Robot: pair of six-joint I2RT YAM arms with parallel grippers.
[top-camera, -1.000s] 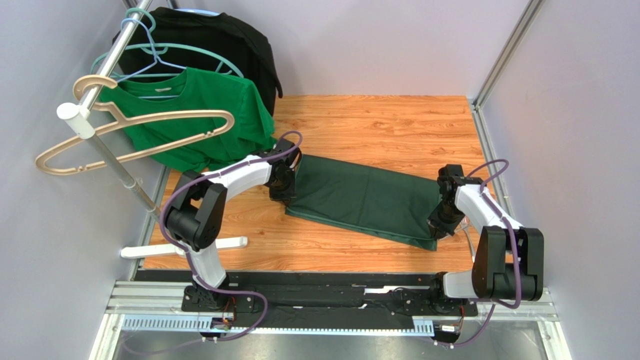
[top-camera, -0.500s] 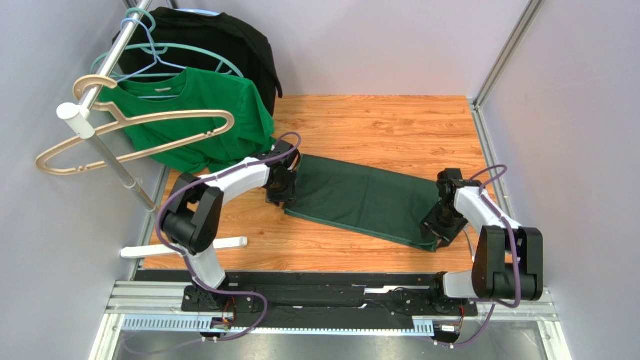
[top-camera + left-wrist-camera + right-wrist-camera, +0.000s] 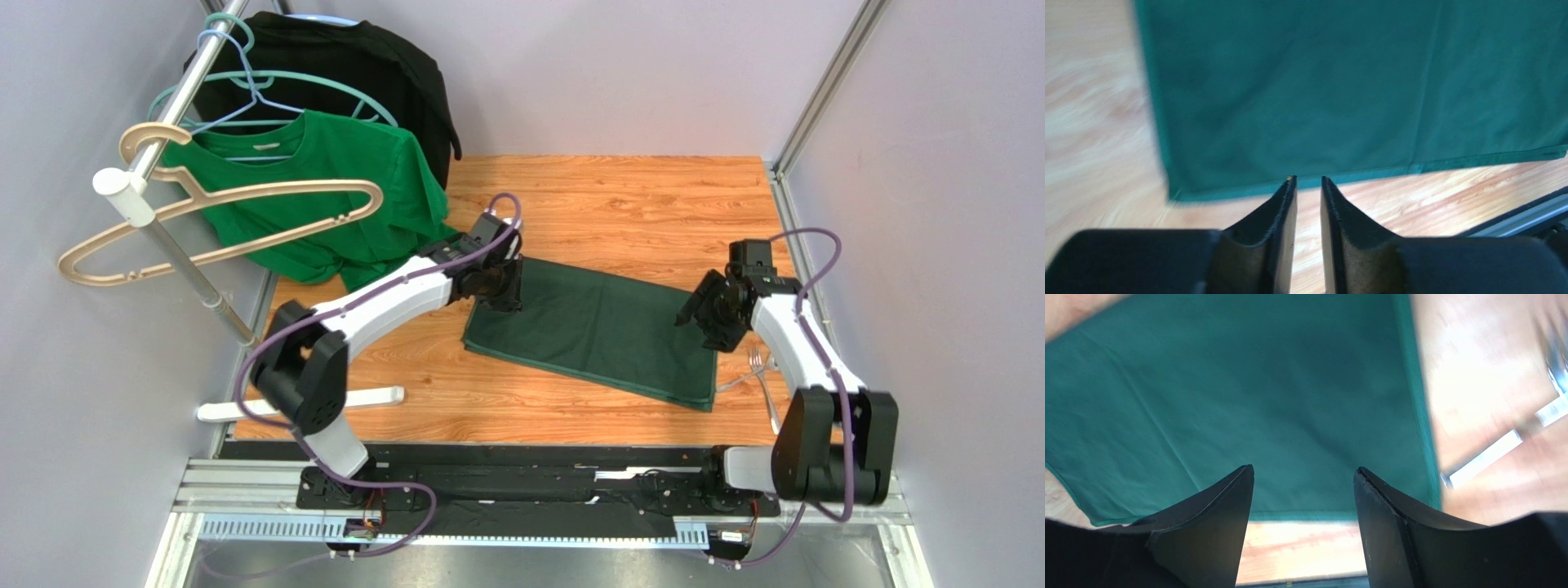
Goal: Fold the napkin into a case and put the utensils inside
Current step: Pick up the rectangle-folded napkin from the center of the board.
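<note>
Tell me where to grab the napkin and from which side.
Likely a corner at each short end, from above: the napkin lies flat, so only its hemmed edges offer a pinch. Left claw takes the left end, right claw the right.

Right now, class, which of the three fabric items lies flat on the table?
The dark green napkin, spread flat on the table; the brighter green T-shirt and the black garment hang on the rack.
</note>
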